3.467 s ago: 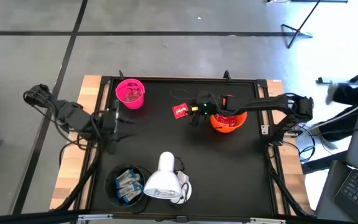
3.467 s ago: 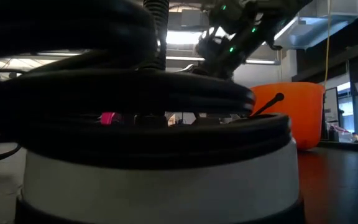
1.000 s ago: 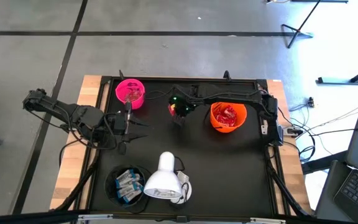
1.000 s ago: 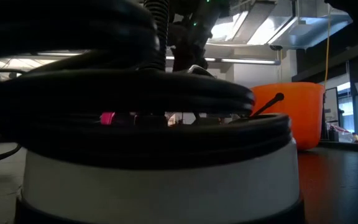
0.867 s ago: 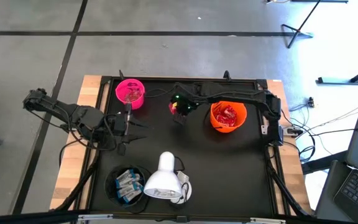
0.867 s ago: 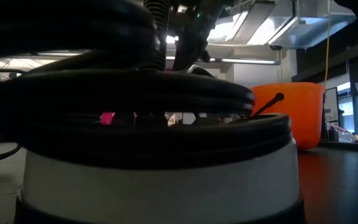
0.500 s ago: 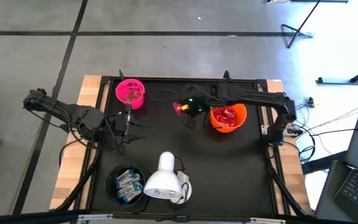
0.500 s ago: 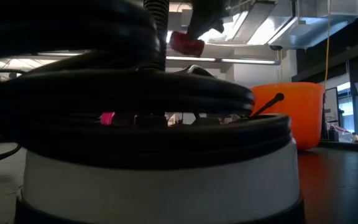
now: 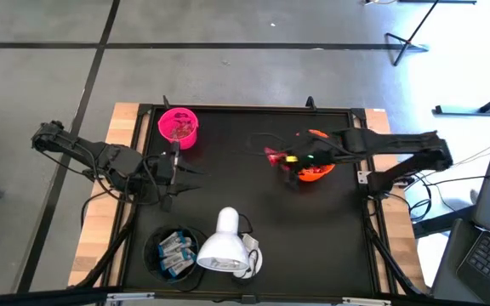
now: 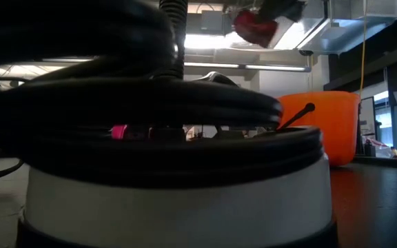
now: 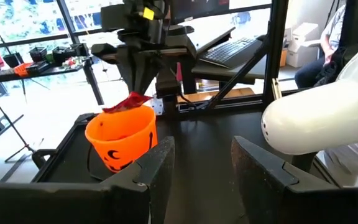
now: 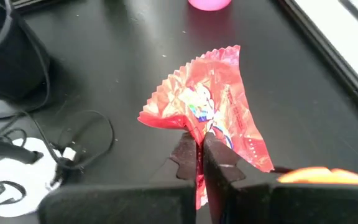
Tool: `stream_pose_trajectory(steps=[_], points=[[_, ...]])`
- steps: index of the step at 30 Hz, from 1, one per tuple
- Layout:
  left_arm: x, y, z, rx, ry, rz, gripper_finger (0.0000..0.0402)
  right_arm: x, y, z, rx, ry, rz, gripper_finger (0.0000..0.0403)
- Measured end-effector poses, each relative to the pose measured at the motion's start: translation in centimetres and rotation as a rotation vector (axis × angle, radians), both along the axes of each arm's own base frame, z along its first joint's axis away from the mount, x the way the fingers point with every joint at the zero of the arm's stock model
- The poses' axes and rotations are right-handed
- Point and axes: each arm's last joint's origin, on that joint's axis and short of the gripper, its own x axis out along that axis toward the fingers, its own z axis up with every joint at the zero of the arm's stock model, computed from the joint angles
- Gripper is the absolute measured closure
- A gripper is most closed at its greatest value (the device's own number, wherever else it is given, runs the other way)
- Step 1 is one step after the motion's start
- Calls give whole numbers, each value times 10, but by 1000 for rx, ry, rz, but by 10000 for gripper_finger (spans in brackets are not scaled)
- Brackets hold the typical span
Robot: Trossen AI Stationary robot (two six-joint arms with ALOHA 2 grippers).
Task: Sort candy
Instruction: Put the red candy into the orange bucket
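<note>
While your left arm waited at the left side of the table [image 9: 228,195], its left gripper [image 11: 194,158] standing partly open and empty, your right gripper [image 12: 197,158] was pinched shut on one corner of a red crinkly packet [image 12: 213,118], held up in the air just beside the orange cup [image 9: 315,172]. That lift probably served to carry the sweet over the cup's rim, since the orange cup seemed to be where the red candy belonged. The pink cup [image 9: 178,127] stood at the far left of the table, and the black cup [image 9: 175,252], holding white-and-blue bars [image 9: 174,249], sat near the front, beside the white lamp head [image 9: 222,246]. Only the right wrist view showed how thin the hold was, with the packet dangling from one edge. The left wrist view showed the packet just above the cup's rim, which the overhead view blurred. The low view was mostly blocked by the lamp.
</note>
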Motion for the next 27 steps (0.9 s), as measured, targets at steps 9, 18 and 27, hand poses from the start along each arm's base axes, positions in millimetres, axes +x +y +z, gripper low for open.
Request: stream_pose_trajectory(steps=[9,18,27], points=[[0,1,1,2,-7,20,250,-66,-3,-21,28,-56,-169,398],[0,1,1,4,-7,26,250,-101,-7,-53,73,-62,-273,398],[0,1,1,7,-8,47,250,-111,-9,-64,69,-64,-309,398]])
